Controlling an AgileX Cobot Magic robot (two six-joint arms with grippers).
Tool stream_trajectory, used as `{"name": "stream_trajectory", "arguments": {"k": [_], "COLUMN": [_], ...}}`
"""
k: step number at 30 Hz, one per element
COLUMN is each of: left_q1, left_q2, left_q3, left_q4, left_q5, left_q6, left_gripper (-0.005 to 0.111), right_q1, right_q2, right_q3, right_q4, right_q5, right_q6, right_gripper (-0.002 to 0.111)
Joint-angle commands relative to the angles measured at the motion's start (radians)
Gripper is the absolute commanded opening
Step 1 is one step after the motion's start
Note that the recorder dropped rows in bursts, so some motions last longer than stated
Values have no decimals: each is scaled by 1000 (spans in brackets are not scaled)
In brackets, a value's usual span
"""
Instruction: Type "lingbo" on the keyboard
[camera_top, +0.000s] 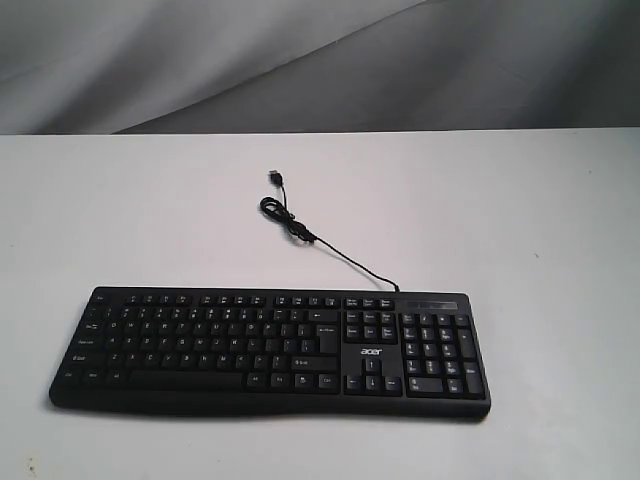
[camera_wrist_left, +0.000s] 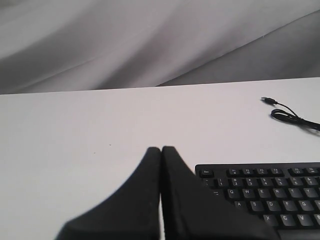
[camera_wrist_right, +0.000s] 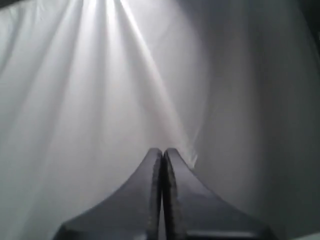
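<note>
A wide black keyboard (camera_top: 270, 350) with white legends, an "acer" logo and a number pad lies near the front of the white table. Its thin black USB cable (camera_top: 300, 230) curls away toward the back. Neither arm shows in the exterior view. In the left wrist view my left gripper (camera_wrist_left: 161, 149) is shut with nothing between its fingers, raised beside the keyboard's (camera_wrist_left: 265, 192) Esc corner. In the right wrist view my right gripper (camera_wrist_right: 162, 150) is shut and empty, facing only grey cloth; no keyboard appears there.
The white table (camera_top: 130, 220) stretches around the keyboard. A draped grey cloth backdrop (camera_top: 320, 60) hangs behind the table's far edge. The cable's USB plug (camera_top: 274, 176) lies loose on the table behind the keyboard.
</note>
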Motion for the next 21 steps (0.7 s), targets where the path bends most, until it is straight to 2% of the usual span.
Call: {"name": "stream_trajectory", "arguments": {"k": [1, 6, 9, 17, 19, 21], "left_q1": [1, 1, 1, 1, 1, 1], "left_q2": [-4, -4, -4, -4, -4, -4], "left_q3": [5, 5, 5, 5, 5, 5], "left_q4": [-4, -4, -4, -4, -4, -4], "left_q5": [-7, -7, -7, -7, -7, -7], "left_q6": [-2, -2, -2, -2, -2, -2], "left_gripper": [1, 1, 1, 1, 1, 1], "right_q1": [64, 145, 188, 292, 334, 377], "right_q2": [291, 608, 771, 1142, 1212, 1275], "right_q3": [-219, -434, -518, -632, -662, -691], "right_q4": [-68, -48, 60, 697, 789, 842], "right_q5": [245, 468, 559, 672, 767, 819], "right_q6": [-80, -251, -471, -1289, -1441, -1501], "right_gripper": [0, 0, 0, 0, 0, 0]}}
